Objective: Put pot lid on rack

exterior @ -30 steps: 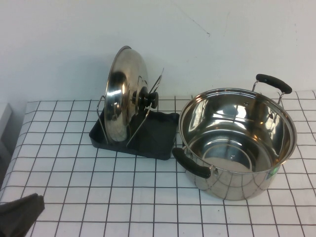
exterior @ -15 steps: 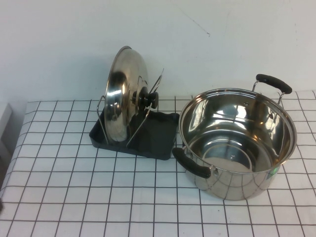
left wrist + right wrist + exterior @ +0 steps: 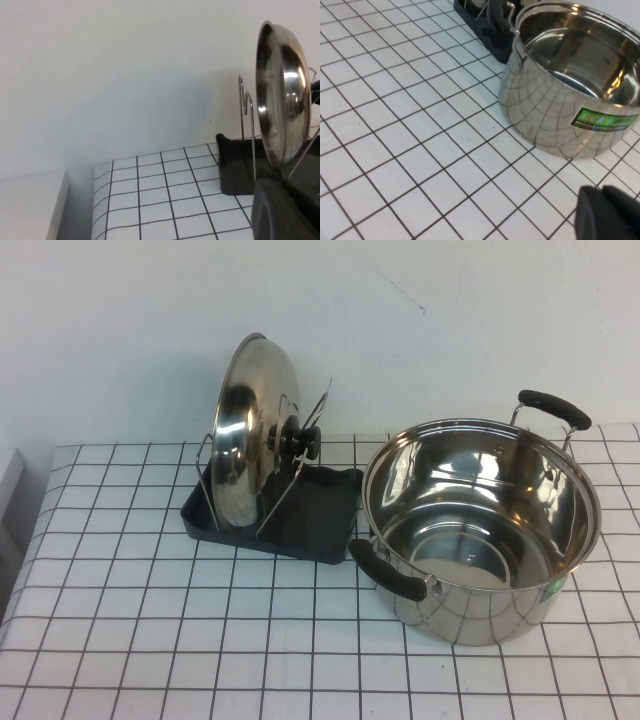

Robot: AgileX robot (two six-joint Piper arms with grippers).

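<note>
A: The pot lid [image 3: 248,435] is mirror-polished steel with a glossy black knob [image 3: 302,441], likely plastic.
B: The rack [image 3: 320,530]?
A: Matt dark plastic tray, thin bright wire loops [image 3: 245,107].
B: And the pot [image 3: 480,530]?
A: Shiny steel, matt black handles [image 3: 388,572]. The tablecloth [image 3: 200,640] looks smooth, faintly glossy.

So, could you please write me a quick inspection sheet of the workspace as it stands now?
Surface: white table with black grid lines.
Job's things: pot lid stands on edge in the rack, leaning on wire loops.
Clutter: lidless steel pot stands right of the rack.
Hands: left hand near the rack, right hand near the pot; each shows only as a dark edge in its wrist view, neither in the high view.
Cables: nothing seen.
Surroundings: plain white wall behind.
</note>
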